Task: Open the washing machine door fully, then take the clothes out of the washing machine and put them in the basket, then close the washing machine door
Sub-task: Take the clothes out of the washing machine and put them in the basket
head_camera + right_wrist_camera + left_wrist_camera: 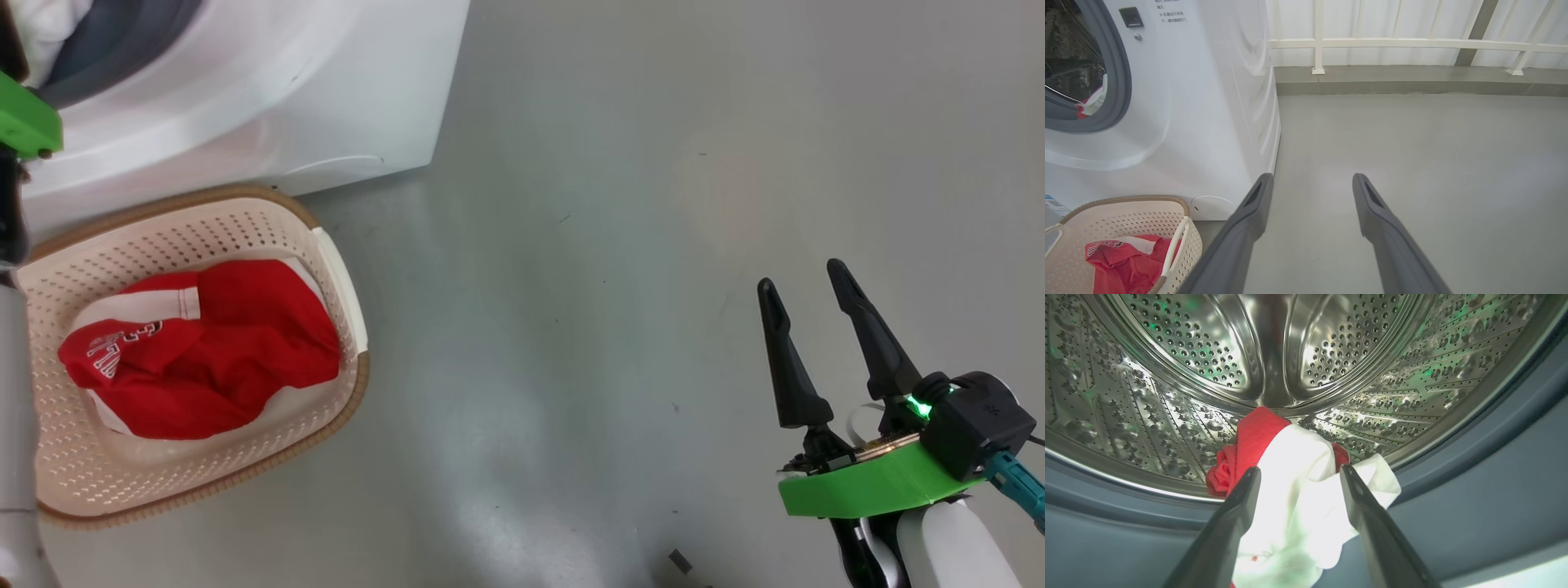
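The left hand (1300,469) reaches into the mouth of the washing machine (1208,102). Its two fingers are spread wide on either side of a red and white garment (1294,506) that spills from the steel drum (1167,396) over the grey seal (1494,465); nothing is pinched yet. The basket (82,269) stands on the floor (612,245) just beside the machine, with a red garment (237,351) lying in it. The right hand (802,275) hovers wide open and empty. Unloading is the step in hand. Next, the left fingers probably need to close on the cloth and carry it to the basket.
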`<state>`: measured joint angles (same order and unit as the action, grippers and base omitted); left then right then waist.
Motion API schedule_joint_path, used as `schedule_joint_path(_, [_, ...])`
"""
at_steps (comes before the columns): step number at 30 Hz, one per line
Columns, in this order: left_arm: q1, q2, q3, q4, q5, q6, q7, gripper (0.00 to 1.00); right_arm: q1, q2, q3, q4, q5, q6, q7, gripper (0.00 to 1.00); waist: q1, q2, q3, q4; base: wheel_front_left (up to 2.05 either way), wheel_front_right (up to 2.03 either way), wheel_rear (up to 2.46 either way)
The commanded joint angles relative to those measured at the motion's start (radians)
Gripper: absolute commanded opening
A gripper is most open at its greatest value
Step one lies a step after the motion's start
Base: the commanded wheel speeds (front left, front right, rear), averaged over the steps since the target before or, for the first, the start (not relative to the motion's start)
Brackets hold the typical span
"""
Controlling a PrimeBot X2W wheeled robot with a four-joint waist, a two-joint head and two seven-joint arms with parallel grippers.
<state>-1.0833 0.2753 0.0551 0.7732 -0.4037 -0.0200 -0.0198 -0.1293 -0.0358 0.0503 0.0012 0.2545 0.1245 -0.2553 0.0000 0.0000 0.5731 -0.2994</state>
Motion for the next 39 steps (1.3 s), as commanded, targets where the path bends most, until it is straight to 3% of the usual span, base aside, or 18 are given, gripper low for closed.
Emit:
schedule_joint_path(1, [-0.026,0.045,0.009,0.002,-0.006,-0.010,-0.003,1.00,-0.002,-0.014,0.024,-0.018,-0.003,0.006,-0.006,1.00,0.0000,0.0000,0.001,-0.005,0.00,0.00,0.00])
schedule_joint_path(11, [-0.112,0.053,-0.030,0.138,0.006,-0.026,0.018,1.00,-0.010,-0.014,0.038,-0.018,-0.003,0.006,-0.006,1.00,0.0000,0.0000,0.029,-0.023,0.00,0.00,0.00])
schedule_joint_path(21, [-0.180,0.099,-0.069,0.269,0.054,0.043,0.054,1.00,-0.024,-0.014,0.055,-0.010,0.002,0.006,-0.006,1.00,0.0000,0.0000,0.047,-0.047,0.00,0.00,0.00])
schedule_joint_path(31, [-0.205,0.095,-0.079,0.343,0.037,0.022,0.066,1.00,-0.033,-0.014,0.060,-0.004,0.012,0.006,-0.006,1.00,0.0000,0.0000,0.056,-0.048,0.00,0.00,0.00])
schedule_joint_path(32, [-0.206,0.094,-0.081,0.347,0.037,0.022,0.063,0.77,-0.034,-0.014,0.061,-0.004,0.013,0.006,-0.006,1.00,0.0000,0.0000,0.055,-0.047,0.00,0.00,0.00])
schedule_joint_path(33, [-0.207,0.093,-0.083,0.351,0.037,0.021,0.060,0.35,-0.034,-0.014,0.062,-0.004,0.013,0.006,-0.006,1.00,0.0000,0.0000,0.054,-0.046,0.00,0.00,0.00])
schedule_joint_path(34, [-0.208,0.092,-0.086,0.354,0.037,0.018,0.057,0.00,-0.035,-0.014,0.061,-0.004,0.013,0.006,-0.006,1.00,0.0000,0.0000,0.053,-0.045,0.00,0.00,0.00])
schedule_joint_path(39, [-0.210,0.089,-0.090,0.365,0.027,-0.004,0.037,0.00,-0.034,-0.014,0.061,-0.003,0.012,0.006,-0.006,1.00,0.0000,0.0000,0.047,-0.040,0.00,0.00,0.00])
